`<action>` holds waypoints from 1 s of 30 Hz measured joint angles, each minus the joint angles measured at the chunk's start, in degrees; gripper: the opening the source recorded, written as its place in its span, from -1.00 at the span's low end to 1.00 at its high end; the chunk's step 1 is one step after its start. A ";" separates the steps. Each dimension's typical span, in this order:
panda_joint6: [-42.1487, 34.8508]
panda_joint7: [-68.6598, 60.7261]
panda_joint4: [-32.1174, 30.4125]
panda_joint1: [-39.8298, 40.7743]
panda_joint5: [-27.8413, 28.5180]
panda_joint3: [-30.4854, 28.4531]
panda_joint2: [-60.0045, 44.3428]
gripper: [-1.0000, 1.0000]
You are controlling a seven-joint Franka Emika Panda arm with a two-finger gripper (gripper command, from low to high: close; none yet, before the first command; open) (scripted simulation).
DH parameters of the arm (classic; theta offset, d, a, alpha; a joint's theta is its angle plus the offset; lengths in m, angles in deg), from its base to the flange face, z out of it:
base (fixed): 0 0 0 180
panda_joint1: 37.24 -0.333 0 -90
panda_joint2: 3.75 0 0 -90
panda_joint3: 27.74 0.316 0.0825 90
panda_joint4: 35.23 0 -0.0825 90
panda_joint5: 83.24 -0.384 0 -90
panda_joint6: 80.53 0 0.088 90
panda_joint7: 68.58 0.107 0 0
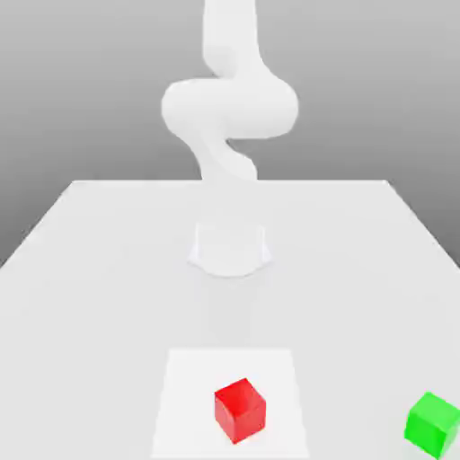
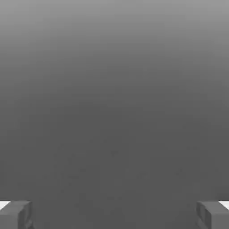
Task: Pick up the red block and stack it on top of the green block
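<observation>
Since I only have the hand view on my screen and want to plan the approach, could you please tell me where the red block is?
Observer: In the exterior view, the red block is on the white square on the table.
Operator: Thank you. And where would the green block be, relative to it?
Observer: The green block is apart from it, toward the exterior view's right, off the white square.
Operator: I see the gripper with its two fingers wide apart and nothing between them. Has the stacking been done?
Observer: No, nothing is on top of the green block.
</observation>
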 joint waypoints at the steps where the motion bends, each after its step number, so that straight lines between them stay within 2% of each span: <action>1: 0.98 -1.33 -0.65 -0.47 -0.12 -0.38 -2.26 0.00; 11: 10.28 -14.23 -6.72 -4.61 -1.63 -3.72 -23.21 0.00; 22: 20.41 -27.48 -13.34 -5.87 -2.15 -4.13 -46.01 0.00; 28: 29.74 -30.15 -12.74 -4.40 -3.48 -2.30 -58.42 0.00; 29: 30.85 -30.46 -12.54 -4.36 -3.88 -2.18 -59.77 -1.00; 30: 30.85 -30.46 -12.54 -4.36 -3.88 -2.18 -59.77 -1.00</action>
